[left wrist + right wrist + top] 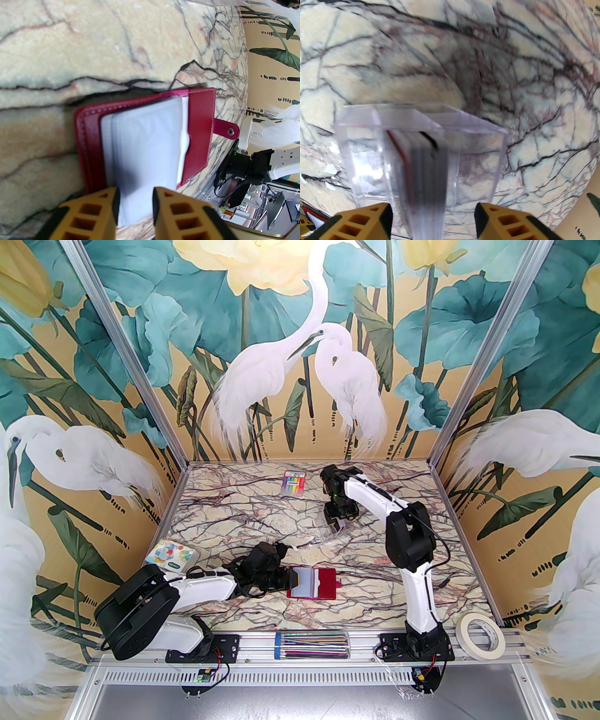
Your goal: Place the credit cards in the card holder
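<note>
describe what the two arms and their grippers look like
The left arm and right arm have white shells, bulky black joints and thin black cables. The left gripper and right gripper have yellow-orange lattice fingers with black pads.

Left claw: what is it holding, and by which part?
The left claw is holding nothing; its parted fingers are over the card holder's clear inner sleeves.

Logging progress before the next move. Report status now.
Left gripper partly open over card holder sleeves. Right gripper open astride clear box. Credit cards upright inside box. Nothing blocking the holder.
</note>
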`<state>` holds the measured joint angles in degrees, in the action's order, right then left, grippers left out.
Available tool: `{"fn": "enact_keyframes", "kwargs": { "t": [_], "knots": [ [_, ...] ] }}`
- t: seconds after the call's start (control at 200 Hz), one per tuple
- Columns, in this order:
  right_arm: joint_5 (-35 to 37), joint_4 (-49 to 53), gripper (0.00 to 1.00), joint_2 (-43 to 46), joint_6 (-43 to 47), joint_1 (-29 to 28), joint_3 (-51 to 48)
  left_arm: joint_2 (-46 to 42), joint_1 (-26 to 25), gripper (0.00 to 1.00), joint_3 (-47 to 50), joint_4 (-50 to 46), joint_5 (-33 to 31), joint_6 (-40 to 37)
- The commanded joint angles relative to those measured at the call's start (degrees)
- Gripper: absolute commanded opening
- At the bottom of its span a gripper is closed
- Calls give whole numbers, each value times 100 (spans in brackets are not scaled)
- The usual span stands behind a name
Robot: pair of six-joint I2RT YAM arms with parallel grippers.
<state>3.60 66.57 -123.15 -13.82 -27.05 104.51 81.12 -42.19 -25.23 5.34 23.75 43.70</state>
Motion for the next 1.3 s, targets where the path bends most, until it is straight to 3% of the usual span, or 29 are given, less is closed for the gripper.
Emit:
{"fn": "enact_keyframes", "kwargs": {
  "t": [0.0, 0.33, 0.665, 1.08, 1.295],
  "knots": [
    [-342, -178, 62, 235, -305, 2, -153, 182, -52, 31, 15, -328, -61, -116],
    [-1118, -589, 56, 409, -1252, -58, -587, 192, -51, 31, -17, -359, -43, -142],
    [-511, -1087, 56, 879, -2629, -582, -1046, 282, -52, 30, -45, -281, -6, -142],
    [389, -583, 57, 648, -2398, -638, -576, 302, -52, 31, -25, -210, -9, -120],
    [224, -628, 57, 468, -2259, -489, -472, 269, -51, 30, -8, -227, -6, -121]
  ]
}}
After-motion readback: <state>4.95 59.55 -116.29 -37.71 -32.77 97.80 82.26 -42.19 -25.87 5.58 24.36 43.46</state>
